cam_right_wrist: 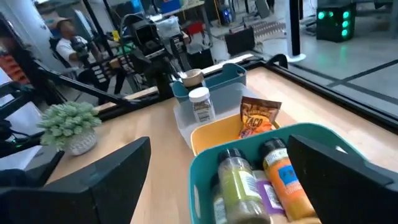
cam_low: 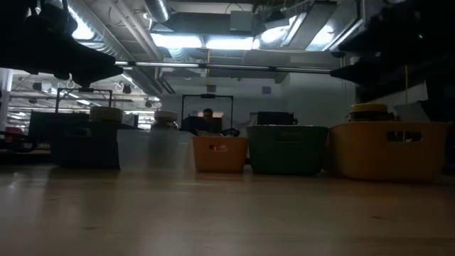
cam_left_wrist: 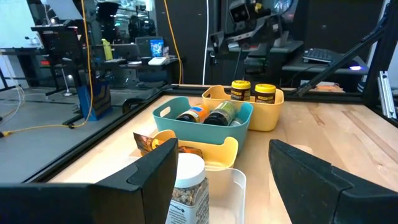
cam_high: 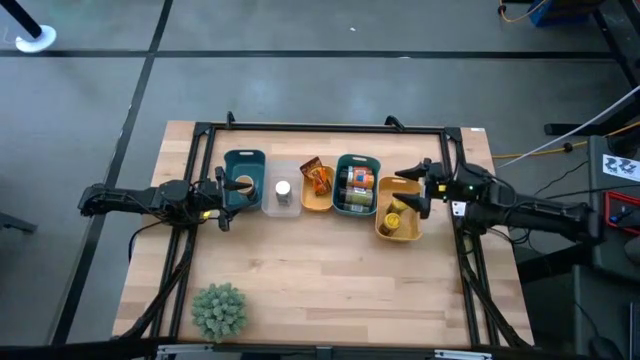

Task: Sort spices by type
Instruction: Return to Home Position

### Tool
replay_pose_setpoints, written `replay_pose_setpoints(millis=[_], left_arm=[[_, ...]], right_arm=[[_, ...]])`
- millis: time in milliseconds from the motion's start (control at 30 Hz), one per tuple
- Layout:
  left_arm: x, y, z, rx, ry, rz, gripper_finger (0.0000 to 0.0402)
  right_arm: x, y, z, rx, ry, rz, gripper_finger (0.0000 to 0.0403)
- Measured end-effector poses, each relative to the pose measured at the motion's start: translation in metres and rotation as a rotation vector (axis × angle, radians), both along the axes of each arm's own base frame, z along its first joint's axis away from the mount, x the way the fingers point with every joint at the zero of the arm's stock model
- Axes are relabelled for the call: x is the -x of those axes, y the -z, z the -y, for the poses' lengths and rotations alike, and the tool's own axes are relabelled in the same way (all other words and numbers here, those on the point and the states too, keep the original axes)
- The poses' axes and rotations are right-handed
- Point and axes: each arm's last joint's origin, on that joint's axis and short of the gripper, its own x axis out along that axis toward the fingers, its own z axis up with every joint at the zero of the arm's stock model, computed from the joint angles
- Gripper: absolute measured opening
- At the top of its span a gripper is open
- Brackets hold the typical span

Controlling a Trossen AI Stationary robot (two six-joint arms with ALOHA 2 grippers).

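Five small trays stand in a row across the table's middle. The left teal tray (cam_high: 243,162) holds a tan-lidded jar (cam_right_wrist: 191,78). The clear tray (cam_high: 282,203) holds a white-lidded jar (cam_left_wrist: 186,186). An orange tray (cam_high: 317,203) holds a brown-orange packet (cam_right_wrist: 255,118). The second teal tray (cam_high: 357,160) holds several jars lying down, among them a green one (cam_right_wrist: 239,183) and an orange-labelled one (cam_right_wrist: 286,177). The yellow tray (cam_high: 400,235) holds two yellow-lidded jars (cam_left_wrist: 241,89). My left gripper (cam_high: 224,196) stands open at the row's left end. My right gripper (cam_high: 411,190) hangs open at the right end, above the yellow tray's far part.
A green bushy plant (cam_high: 218,308) stands near the front left corner. A black frame (cam_high: 320,127) runs along the table's far and side edges. Bare wood lies between the trays and the near edge. A seated person (cam_right_wrist: 62,37) shows in the room beyond.
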Motion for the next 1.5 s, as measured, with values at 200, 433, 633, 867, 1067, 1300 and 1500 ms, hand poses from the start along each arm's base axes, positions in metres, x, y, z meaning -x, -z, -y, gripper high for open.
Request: replay_pose_setpoints(millis=[200, 433, 633, 867, 1067, 1300, 1500], left_arm=[[0.000, 0.000, 0.000, 0.000, 0.001, -0.001, 0.0235], [0.000, 0.000, 0.000, 0.000, 0.000, 0.000, 0.0235], [0.000, 0.000, 0.000, 0.000, 0.000, 0.000, 0.0235], [0.000, 0.000, 0.000, 0.000, 0.000, 0.000, 0.0235], [0.000, 0.000, 0.000, 0.000, 0.000, 0.000, 0.0235], [0.000, 0.000, 0.000, 0.000, 0.000, 0.000, 0.0235], [0.000, 0.000, 0.000, 0.000, 0.000, 0.000, 0.0235]], right_arm=[[0.016, 0.019, 0.001, 0.008, 0.016, 0.034, 0.0376], [0.027, 0.032, -0.001, 0.054, 0.021, 0.024, 0.0376], [0.030, 0.044, -0.002, 0.069, 0.029, -0.008, 0.0376], [0.029, 0.060, -0.002, 0.078, 0.036, -0.013, 0.0376], [0.029, 0.060, -0.001, 0.127, 0.067, -0.024, 0.0376], [0.029, 0.062, 0.002, 0.190, 0.143, -0.050, 0.0376], [0.030, 0.063, 0.003, 0.221, 0.192, -0.071, 0.0376]])
